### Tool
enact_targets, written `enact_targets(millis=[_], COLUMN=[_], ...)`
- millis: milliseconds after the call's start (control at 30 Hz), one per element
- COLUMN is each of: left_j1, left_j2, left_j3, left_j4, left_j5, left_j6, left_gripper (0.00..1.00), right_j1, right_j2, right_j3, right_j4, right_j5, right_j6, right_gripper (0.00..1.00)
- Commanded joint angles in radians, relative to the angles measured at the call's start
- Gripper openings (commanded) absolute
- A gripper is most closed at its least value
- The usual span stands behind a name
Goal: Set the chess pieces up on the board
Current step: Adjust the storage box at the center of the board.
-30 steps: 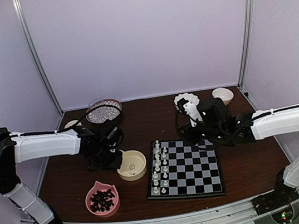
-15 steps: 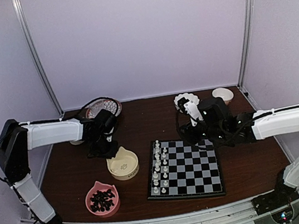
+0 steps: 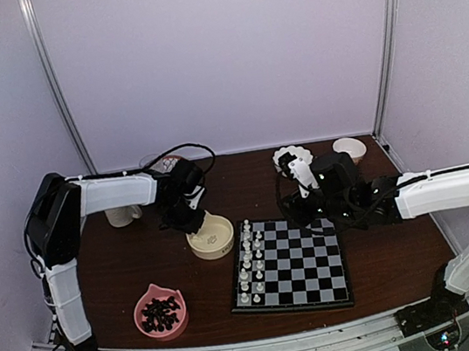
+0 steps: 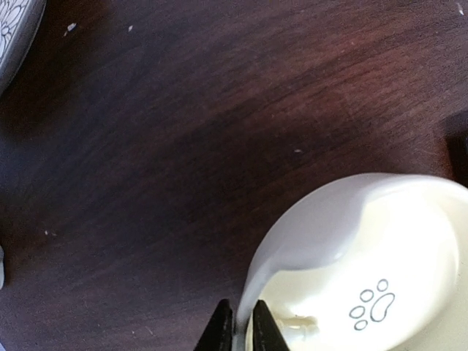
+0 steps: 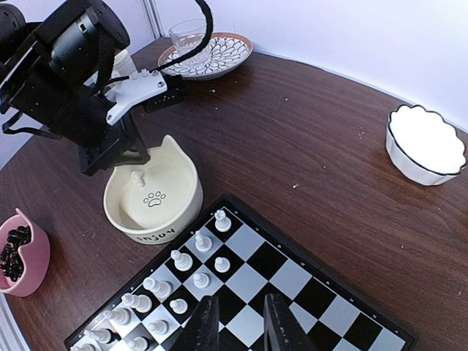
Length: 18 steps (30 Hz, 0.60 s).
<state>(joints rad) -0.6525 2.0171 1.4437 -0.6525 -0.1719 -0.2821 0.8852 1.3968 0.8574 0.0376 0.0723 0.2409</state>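
Observation:
The board [image 3: 297, 268] lies at centre front, with several white chess pieces [image 3: 249, 261] standing along its left side; they also show in the right wrist view [image 5: 196, 262]. My left gripper [image 3: 190, 220] is shut on the rim of a cream cat-ear bowl [image 3: 212, 237] just left of the board; its fingers [image 4: 219, 329] pinch the rim [image 4: 292, 241]. One white piece [image 5: 137, 178] lies inside the bowl [image 5: 153, 201]. My right gripper [image 5: 240, 322] hovers open and empty above the board's [image 5: 292, 292] far part.
A pink bowl of black pieces [image 3: 159, 311] sits front left. A patterned plate with a glass [image 3: 162, 164], a white cup [image 3: 121, 215], a scalloped white dish [image 3: 292, 155] and a small bowl [image 3: 350, 148] stand at the back.
My left gripper has dragged the cream bowl back and rightward, to beside the board's far left corner. The right arm has stayed still.

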Motion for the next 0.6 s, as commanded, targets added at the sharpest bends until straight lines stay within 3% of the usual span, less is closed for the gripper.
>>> enact_targets(millis=[0, 100, 267, 433, 567], left_j1=[0.002, 0.002, 0.002, 0.002, 0.002], left_j2=[0.021, 0.024, 0.011, -0.012, -0.01], left_j3=[0.055, 0.055, 0.03, -0.006, 0.021], left_j4=[0.017, 0.004, -0.049, -0.033, -0.026], left_j5=[0.004, 0.012, 0.121, 0.117, 0.07], left_j6=[0.128, 0.199, 0.353, 0.413, 0.377], left_gripper=[0.12, 0.0, 0.0, 0.0, 0.31], right_j1=[0.001, 0.002, 0.001, 0.001, 0.001], right_j2=[-0.02, -0.02, -0.015, -0.016, -0.016], right_j3=[-0.011, -0.011, -0.008, -0.008, -0.008], right_j4=[0.018, 0.019, 0.019, 0.021, 0.021], right_j5=[0.023, 0.021, 0.017, 0.017, 0.015], right_j6=[-0.005, -0.005, -0.002, -0.002, -0.001], right_gripper=[0.24, 0.24, 0.24, 0.24, 0.24])
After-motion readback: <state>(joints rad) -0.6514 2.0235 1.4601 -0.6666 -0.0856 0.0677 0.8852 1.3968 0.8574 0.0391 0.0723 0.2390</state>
